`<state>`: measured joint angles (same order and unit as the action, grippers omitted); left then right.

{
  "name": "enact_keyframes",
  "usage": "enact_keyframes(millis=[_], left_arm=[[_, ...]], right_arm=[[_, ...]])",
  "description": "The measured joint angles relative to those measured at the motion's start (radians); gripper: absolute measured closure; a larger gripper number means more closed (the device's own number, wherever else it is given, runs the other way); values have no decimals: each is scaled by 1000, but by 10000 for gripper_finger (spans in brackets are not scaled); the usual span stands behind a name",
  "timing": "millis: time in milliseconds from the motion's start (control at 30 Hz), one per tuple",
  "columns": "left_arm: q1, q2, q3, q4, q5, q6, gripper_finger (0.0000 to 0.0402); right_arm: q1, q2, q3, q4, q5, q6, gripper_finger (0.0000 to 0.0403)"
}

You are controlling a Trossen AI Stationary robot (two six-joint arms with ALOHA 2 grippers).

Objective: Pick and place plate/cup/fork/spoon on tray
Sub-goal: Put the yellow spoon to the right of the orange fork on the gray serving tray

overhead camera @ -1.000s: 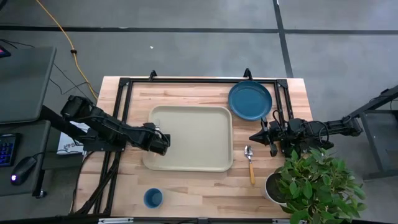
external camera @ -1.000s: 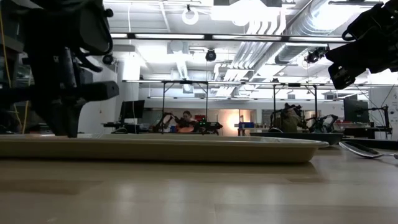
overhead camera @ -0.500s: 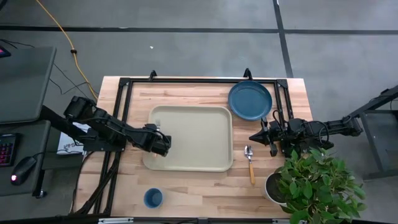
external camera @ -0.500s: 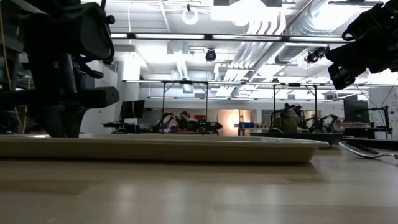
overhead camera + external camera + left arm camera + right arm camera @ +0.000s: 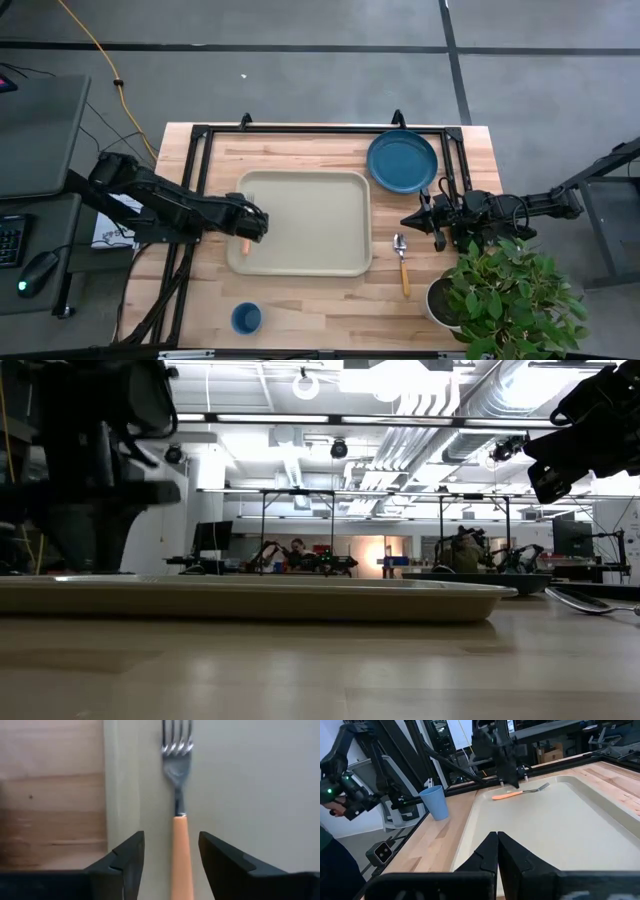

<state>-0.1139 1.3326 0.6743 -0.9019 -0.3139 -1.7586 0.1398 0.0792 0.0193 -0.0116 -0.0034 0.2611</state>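
Note:
The fork (image 5: 176, 770) lies flat in the cream tray (image 5: 310, 222) beside its left rim, tines toward the far edge. My left gripper (image 5: 171, 836) stands open just above it, one finger on each side of the orange handle (image 5: 246, 245), with a gap on both sides. The blue plate (image 5: 402, 161) rests on the table at the far right. To the right of the tray lies the spoon (image 5: 401, 262). The blue cup (image 5: 246, 319) stands near the front edge. My right gripper (image 5: 425, 220) hangs shut beyond the tray's right rim, above the spoon's far end.
A potted plant (image 5: 500, 295) in a white pot fills the near right corner, close to the right arm. A black frame (image 5: 320, 130) runs along the table's far and side edges. People and benches show in the room behind.
My left gripper has opened and let go of the fork, which now lies on the tray by its left rim. The gripper has drawn back a little toward the table's left edge, so the orange handle shows. The right arm has kept still.

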Motion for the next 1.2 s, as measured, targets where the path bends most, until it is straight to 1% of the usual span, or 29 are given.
enact_keyframes(millis=[133,267,333,400,467,567,600,667,733,800,867,967,1100,1133,1200], left_arm=[[22,-109,1,11,-53,61,229],[45,-226,2,25,-69,116,229],[51,-287,20,45,-98,172,229],[54,-343,50,81,-148,262,229],[55,-398,75,162,-186,390,229],[55,-473,100,394,-185,638,229],[55,-495,101,479,-159,728,229],[55,-529,102,654,-73,887,229],[54,-556,103,798,-4,1010,229],[54,-576,103,906,27,1129,229],[54,-598,103,970,59,1223,229],[54,-628,103,1029,70,1303,229],[55,-659,103,1039,63,1325,229],[55,-664,103,1038,62,1325,229],[55,-669,103,1038,60,1325,229]], right_arm=[[0,0,0,0,0,0,403],[0,0,0,0,0,0,403],[0,0,0,0,0,0,403],[0,0,0,0,0,0,403],[0,0,0,0,0,-5,403],[0,0,0,3,24,-52,403],[0,0,0,8,51,-60,403],[-1,0,0,24,103,-51,403],[-1,2,-2,83,152,0,403],[-1,0,-2,216,216,111,403],[-1,-1,-2,375,291,269,403],[-1,0,-2,560,457,392,403],[-1,3,-2,687,624,412,403],[-2,13,-2,715,645,427,403],[-8,42,11,760,647,448,403]])
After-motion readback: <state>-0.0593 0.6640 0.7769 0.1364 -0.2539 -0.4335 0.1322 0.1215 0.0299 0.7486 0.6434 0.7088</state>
